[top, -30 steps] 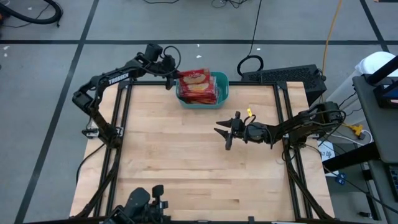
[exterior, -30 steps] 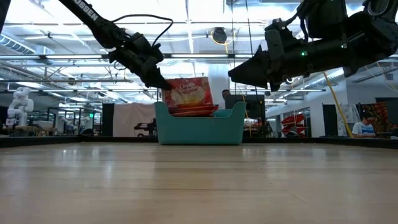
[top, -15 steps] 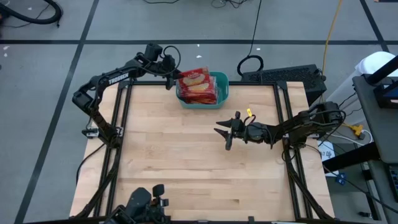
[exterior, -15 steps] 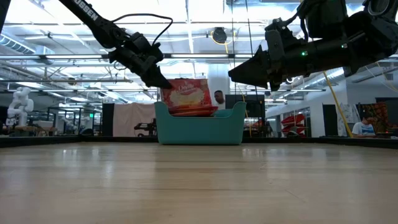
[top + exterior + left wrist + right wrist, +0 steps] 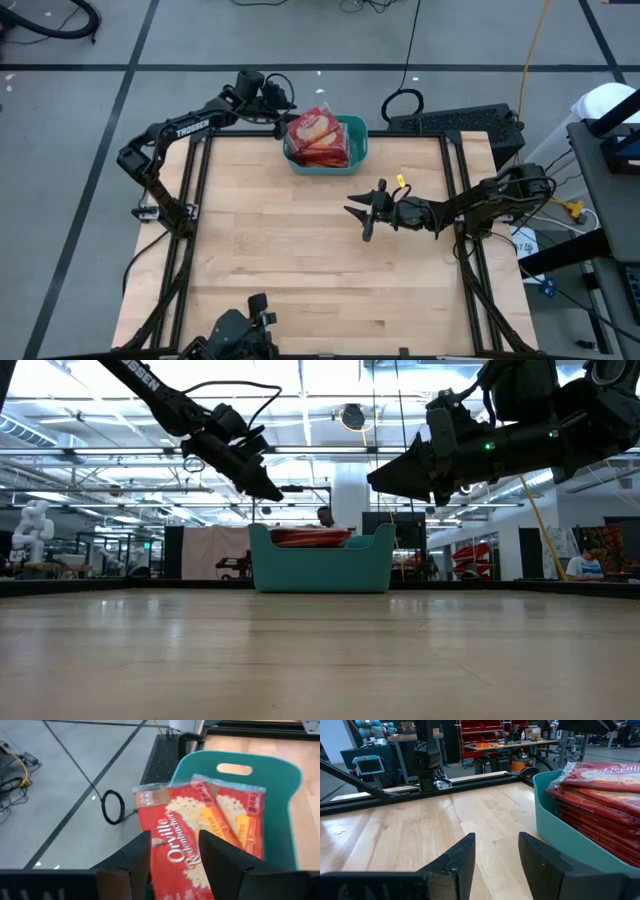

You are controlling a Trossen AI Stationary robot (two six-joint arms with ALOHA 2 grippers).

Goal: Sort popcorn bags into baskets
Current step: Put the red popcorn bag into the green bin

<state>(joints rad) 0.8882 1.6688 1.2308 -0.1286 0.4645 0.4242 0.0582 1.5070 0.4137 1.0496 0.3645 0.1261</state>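
Observation:
A teal basket [image 5: 357, 148] stands at the table's far edge, filled with a pile of red popcorn bags [image 5: 318, 138]. The top bag [image 5: 195, 825] lies flat on the pile, label up, one end reaching over the basket's far-left rim. My left gripper [image 5: 284, 115] hangs open just above that corner [image 5: 272, 491]; its fingers [image 5: 135, 855] stand either side of the bag's end, clear of it. My right gripper [image 5: 357, 220] hovers open over the table's middle right [image 5: 495, 850], nothing between its fingers, with the basket [image 5: 560, 835] ahead of it.
Bare wooden tabletop [image 5: 300, 260] spreads in front of the basket. Black frame rails [image 5: 200, 200] run along the table's sides. Off the table, behind the far right corner, lie a black pad [image 5: 455, 122] and a cable loop [image 5: 400, 103]. A person [image 5: 325, 517] shows behind the basket.
My left gripper has opened and let go of the top popcorn bag, tipping up a little. The bag, which stood tilted above the basket's rim, has dropped flat onto the pile. My right arm has kept still.

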